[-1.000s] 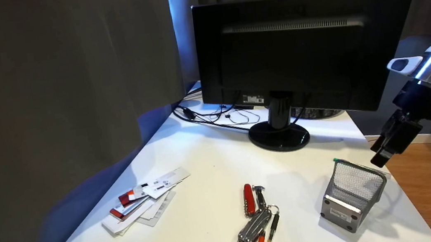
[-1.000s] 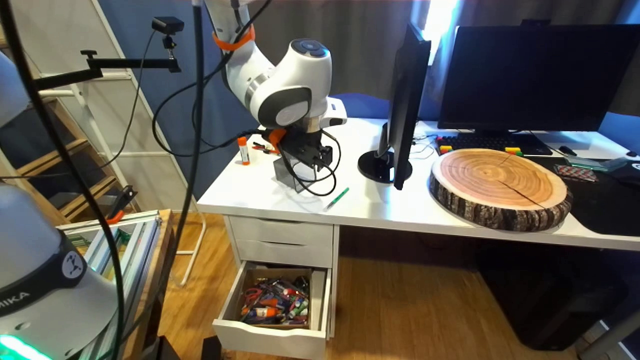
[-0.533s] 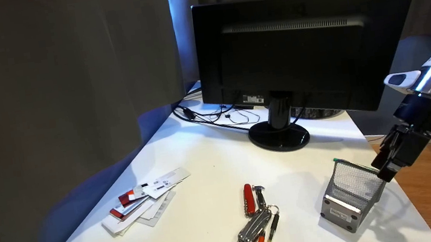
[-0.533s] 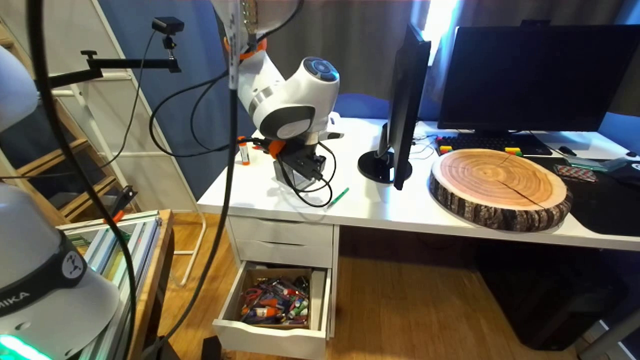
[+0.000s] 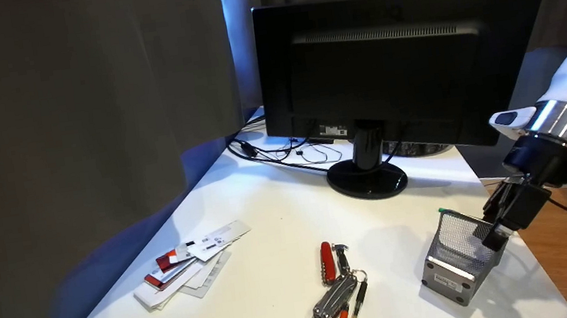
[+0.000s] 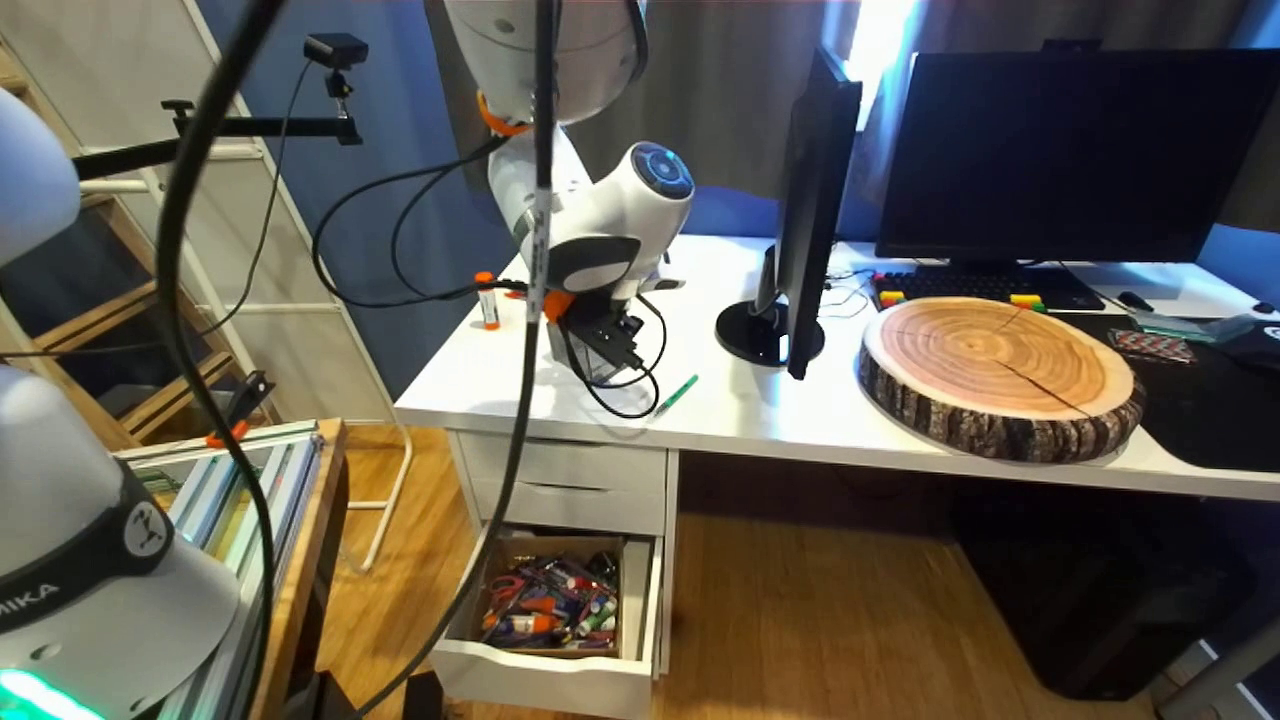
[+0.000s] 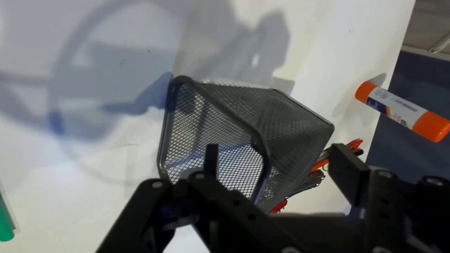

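Your claw (image 7: 276, 158) stands spread, one fingertip across the mouth of the mesh cup (image 7: 295, 123), the other outside; contact unclear. Wrist view, from cup: glue stick (image 7: 400, 109) at three o'clock; pens (image 7: 320, 163) and multitool (image 7: 310, 182) toward four, partly hidden; green pen (image 7: 5, 225) at eight. Cup on its side on the table (image 5: 258, 299), mouth at nine, long axis nine-to-three.

In an exterior view, lower left: "MIKA", white, first letter clipped by the frame edge, on the black band (image 6: 90, 562) of the robot base (image 6: 110, 640); round logo (image 6: 146, 529) alongside.

In an exterior view, too small to read: sticker (image 5: 448, 282) under the mesh cup (image 5: 457, 251), lower right; label (image 5: 333, 130) on the monitor (image 5: 387, 74), centre; print on the cards (image 5: 189, 272), left.

Wrist view, right: glue stick (image 7: 400, 108) print, blurred.
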You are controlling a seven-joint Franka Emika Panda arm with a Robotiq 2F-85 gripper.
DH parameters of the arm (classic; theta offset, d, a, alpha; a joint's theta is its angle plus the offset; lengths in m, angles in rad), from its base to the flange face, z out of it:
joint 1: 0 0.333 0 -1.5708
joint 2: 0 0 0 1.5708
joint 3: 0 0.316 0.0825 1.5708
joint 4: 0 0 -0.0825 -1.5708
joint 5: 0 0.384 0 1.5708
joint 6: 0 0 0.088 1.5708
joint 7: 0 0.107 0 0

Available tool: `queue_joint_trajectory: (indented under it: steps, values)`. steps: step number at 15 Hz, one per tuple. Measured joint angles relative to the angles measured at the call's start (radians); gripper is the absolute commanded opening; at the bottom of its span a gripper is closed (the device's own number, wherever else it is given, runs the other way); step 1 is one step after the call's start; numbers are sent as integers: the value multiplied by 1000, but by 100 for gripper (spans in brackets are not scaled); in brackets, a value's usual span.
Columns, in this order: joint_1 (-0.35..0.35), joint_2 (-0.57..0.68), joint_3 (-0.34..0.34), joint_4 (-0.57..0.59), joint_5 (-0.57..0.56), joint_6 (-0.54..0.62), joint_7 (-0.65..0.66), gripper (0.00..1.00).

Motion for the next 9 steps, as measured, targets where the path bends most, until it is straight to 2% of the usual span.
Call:
queue_joint_trajectory:
  steps: [7,9]
  values:
    - [-28,57,38,29,0,-28,-34,2]
    - [-29,55,53,28,-1,-28,-34,0]
